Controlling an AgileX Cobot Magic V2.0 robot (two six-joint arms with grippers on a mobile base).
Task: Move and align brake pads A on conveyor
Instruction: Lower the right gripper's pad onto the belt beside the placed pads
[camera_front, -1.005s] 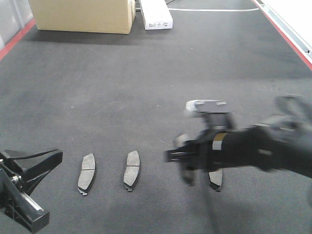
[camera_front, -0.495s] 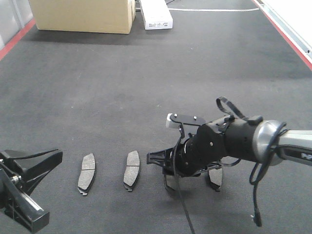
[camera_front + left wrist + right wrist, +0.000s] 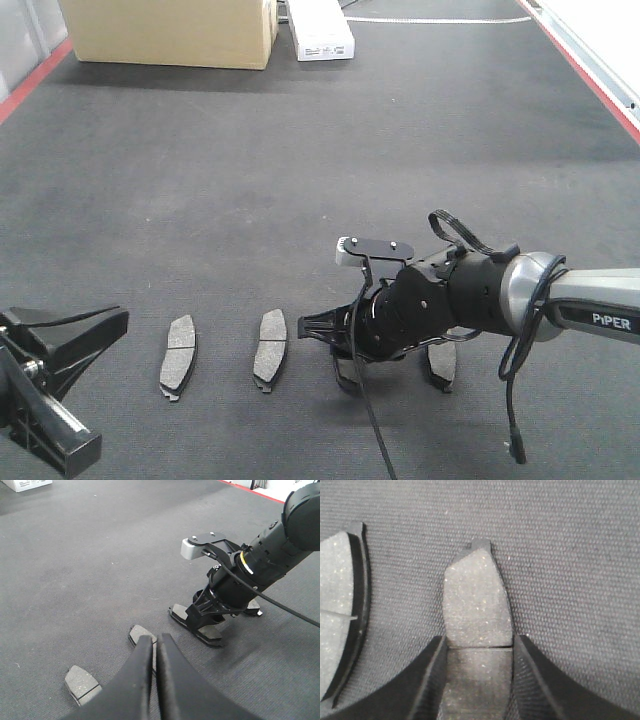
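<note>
Several dark grey brake pads lie in a row near the front of the conveyor (image 3: 300, 150). Two lie free at the left (image 3: 178, 357) (image 3: 270, 349), and one (image 3: 442, 365) lies behind the right arm. My right gripper (image 3: 345, 358) is down on the belt between them. In the right wrist view its fingers (image 3: 436, 655) press both long edges of a pad (image 3: 477, 600) at its groove, and this pad (image 3: 200, 627) lies flat on the belt. My left gripper (image 3: 154, 639) hovers shut and empty to the left of the leftmost pad (image 3: 140, 632).
A cardboard box (image 3: 170, 30) and a white box (image 3: 320, 30) stand at the far end of the belt. Red strips (image 3: 30, 85) run along both belt edges. A black cable (image 3: 515, 420) hangs from the right arm.
The right arm has swung left and come down, bringing its pad onto the belt between the second and the rightmost pad. The left arm has not moved.
</note>
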